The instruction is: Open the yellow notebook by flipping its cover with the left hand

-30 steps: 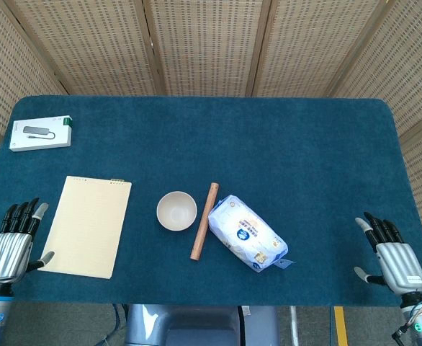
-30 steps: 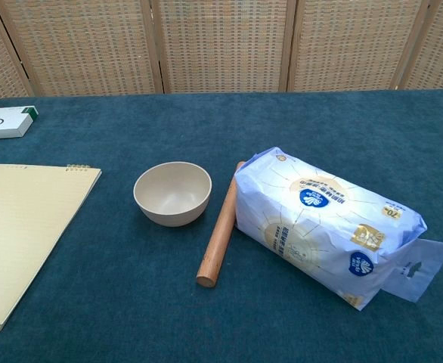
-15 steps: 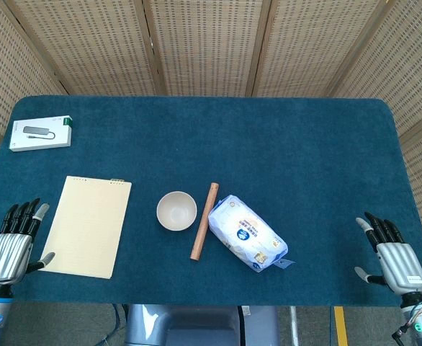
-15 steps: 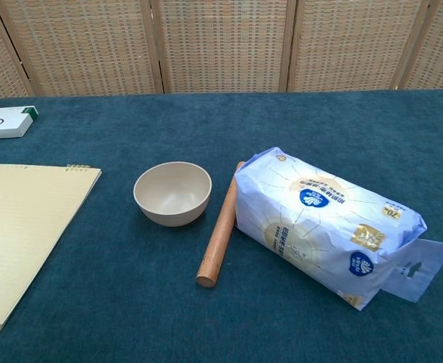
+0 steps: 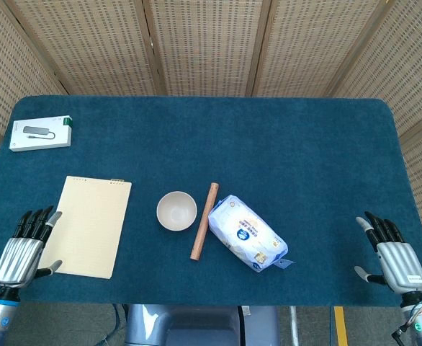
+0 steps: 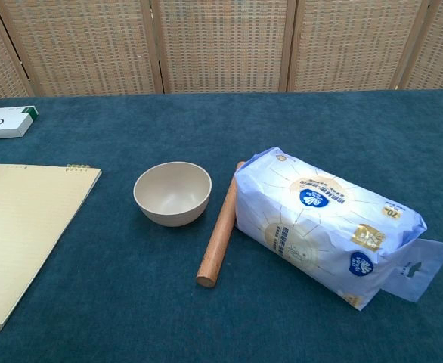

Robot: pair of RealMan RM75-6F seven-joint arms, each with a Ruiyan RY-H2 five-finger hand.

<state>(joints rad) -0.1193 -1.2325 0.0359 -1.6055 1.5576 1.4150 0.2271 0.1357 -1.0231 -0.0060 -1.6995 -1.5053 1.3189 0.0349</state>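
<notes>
My left hand [image 5: 22,254] hangs at the bench's [image 5: 283,144] near-left corner, fingers spread, holding nothing; fingertips overlap the yellow notebook's [image 5: 89,225] left edge. It has shifted right, closer to the notebook, since a second ago. Notebook lies flat and closed, wire binding at the far end, left of the bowl [image 5: 176,210]. Right hand [image 5: 392,258] idle at near-right, fingers apart, empty. Flour bag [image 6: 323,221]: "70" readable, other print too small.

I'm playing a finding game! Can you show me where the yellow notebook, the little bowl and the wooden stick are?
yellow notebook [image 5: 88,226], head view, middle of its closed cover.
bowl [image 6: 172,188], chest view, inside bottom.
wooden rolling pin [image 6: 219,224], chest view, middle of its length.
</notes>
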